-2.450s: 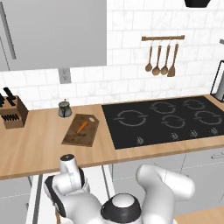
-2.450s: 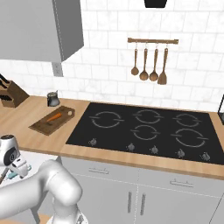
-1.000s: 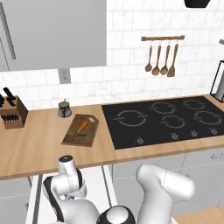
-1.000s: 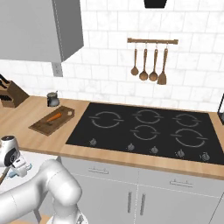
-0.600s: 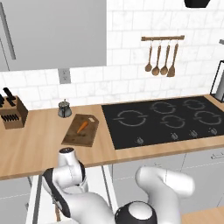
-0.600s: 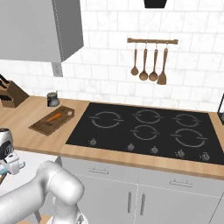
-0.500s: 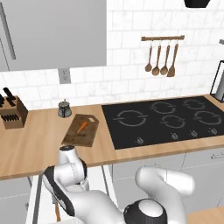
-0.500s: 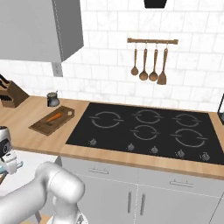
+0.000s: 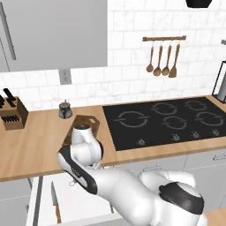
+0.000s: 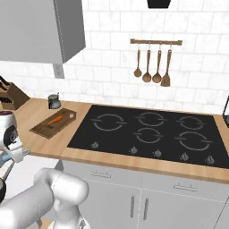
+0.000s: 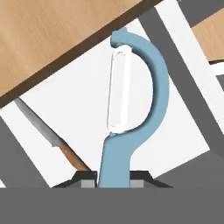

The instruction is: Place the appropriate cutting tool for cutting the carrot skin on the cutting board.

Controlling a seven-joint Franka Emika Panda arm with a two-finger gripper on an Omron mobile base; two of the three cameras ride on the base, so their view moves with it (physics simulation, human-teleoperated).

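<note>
Since the earlier frames, the white arm has risen in front of the counter edge; long brown-handled knife (image 11: 52, 141) lies lower left in the white open drawer (image 11: 83, 109); light-blue peeler with white blade (image 11: 131, 109) stands centre frame, clamped between the two-finger gripper (image 11: 114, 176); small orange carrot (image 10: 55, 120) rests on the dark-brown wooden cutting board (image 10: 42, 129), left of the black cooktop (image 10: 152, 129).

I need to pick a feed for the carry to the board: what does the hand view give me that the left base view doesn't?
Hand view alone: the peeler, its handle running down between the jaws, blade slot plain.

Left base view alone: the cutting board behind the arm, the knife block and the cooktop.

Both: the knife lying in the open drawer, and the wooden counter edge.
</note>
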